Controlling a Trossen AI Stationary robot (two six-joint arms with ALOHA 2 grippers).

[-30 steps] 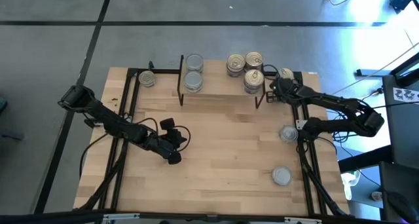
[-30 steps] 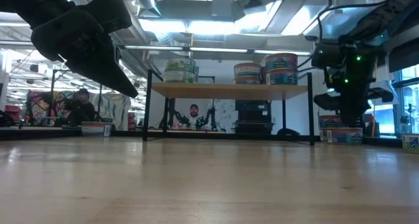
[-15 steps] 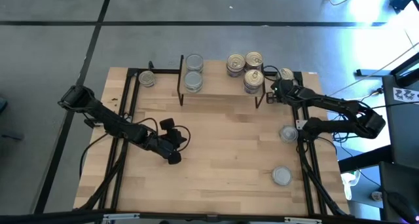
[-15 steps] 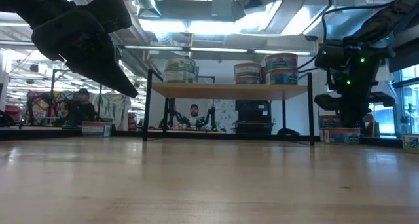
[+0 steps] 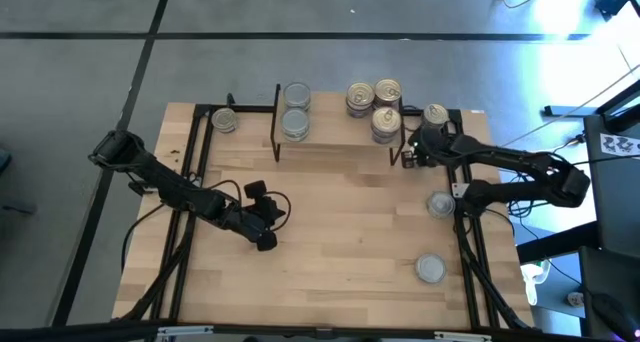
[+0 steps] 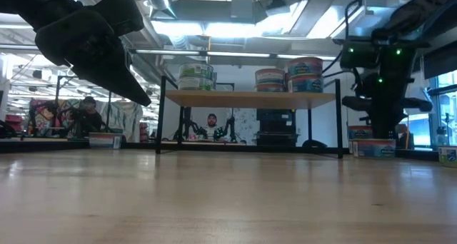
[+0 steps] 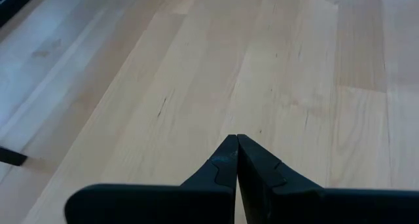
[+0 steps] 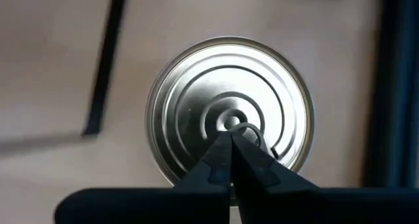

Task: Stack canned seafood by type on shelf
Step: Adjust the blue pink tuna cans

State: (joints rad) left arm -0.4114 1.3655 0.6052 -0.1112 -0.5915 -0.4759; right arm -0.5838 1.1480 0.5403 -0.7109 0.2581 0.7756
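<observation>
High view shows five round metal tins (image 5: pixel 296 123) on the low light-wood shelf (image 5: pixel 335 130), four left on the table; right gripper (image 5: pixel 408 159), closed and empty, hovers beside the shelf.

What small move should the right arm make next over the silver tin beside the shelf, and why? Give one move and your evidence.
Probably open the fingers. The right gripper hangs shut, tips together, over the lid of the round silver metal tin, so it cannot take the tin's sides. That tin stands on the tabletop beside the low light-wood shelf, not on it.
</observation>
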